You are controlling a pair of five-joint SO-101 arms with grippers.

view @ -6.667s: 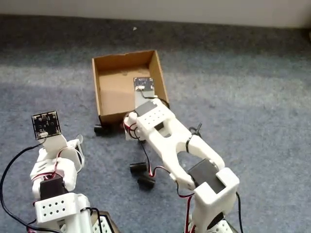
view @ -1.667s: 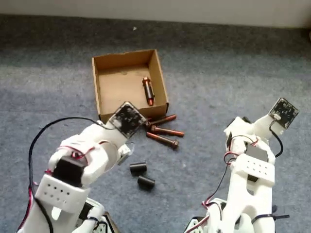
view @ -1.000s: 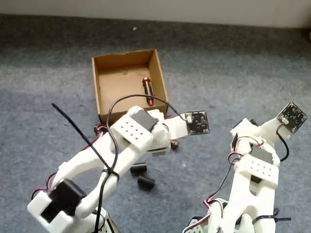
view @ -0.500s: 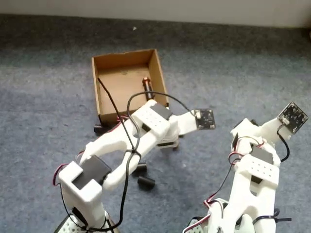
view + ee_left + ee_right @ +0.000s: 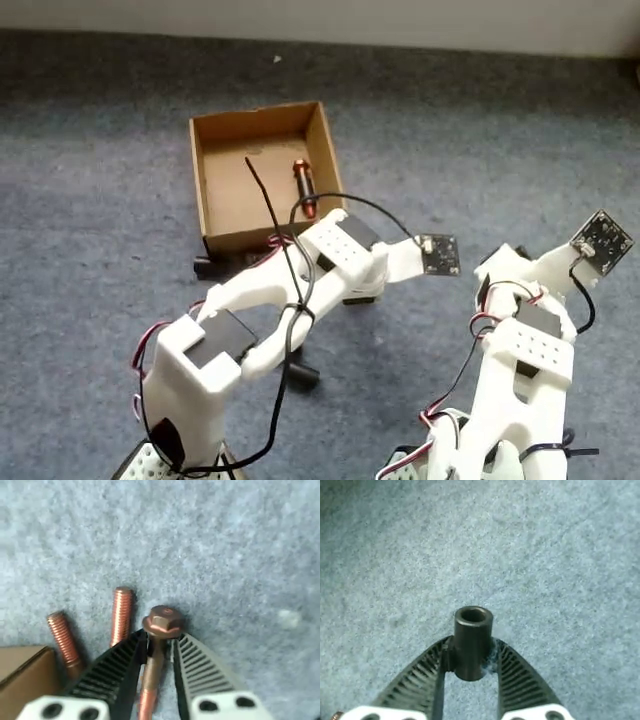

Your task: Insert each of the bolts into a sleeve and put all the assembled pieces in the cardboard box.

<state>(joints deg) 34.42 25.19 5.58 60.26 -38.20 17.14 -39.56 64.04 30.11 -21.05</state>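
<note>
Left gripper is closing around a bolt just below its head, beside two more bolts on the carpet. Right gripper grips a black sleeve, bore open; another bolt lies inside the cardboard box.

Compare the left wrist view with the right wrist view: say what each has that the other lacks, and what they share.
Left wrist view: the left gripper closing around a copper bolt just below its hex head, two loose bolts lying beside it, and a corner of the cardboard box.
Right wrist view: the right gripper shut on a black sleeve, with the sleeve's open end visible.
Both: grey carpet underneath, and ribbed black fingers around a part.
</note>
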